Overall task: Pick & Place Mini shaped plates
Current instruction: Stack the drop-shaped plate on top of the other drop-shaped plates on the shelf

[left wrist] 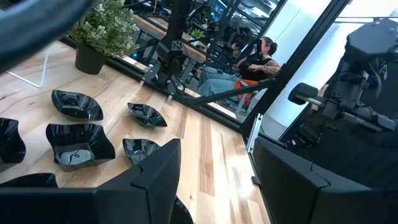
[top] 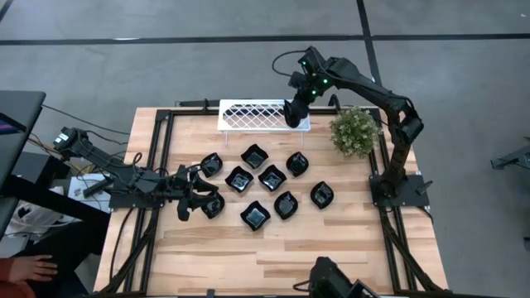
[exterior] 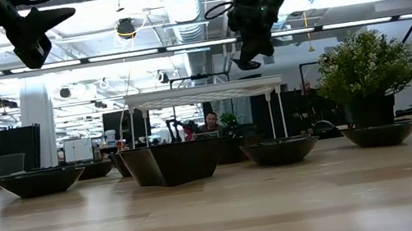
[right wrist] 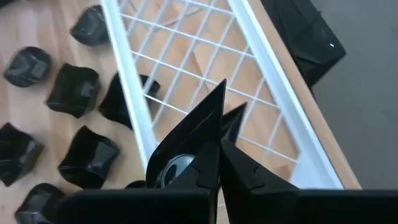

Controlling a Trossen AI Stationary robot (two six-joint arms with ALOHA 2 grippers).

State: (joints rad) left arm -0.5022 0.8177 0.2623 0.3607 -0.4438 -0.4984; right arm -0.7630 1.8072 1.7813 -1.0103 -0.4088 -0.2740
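On the wooden table [top: 331,240], the left claw [top: 195,201] hangs released just beside the leftmost of the mini shaped plates [top: 263,189]. Farther right, the right claw [top: 293,115] hovers clenched on a small black plate over the white lattice tray [top: 248,115], behind the plates.

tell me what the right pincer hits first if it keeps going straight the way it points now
Most likely the white lattice tray. The right pincer hangs above the tray's right end, pointing down, shut on a small black plate. The gap between them is hard to judge.
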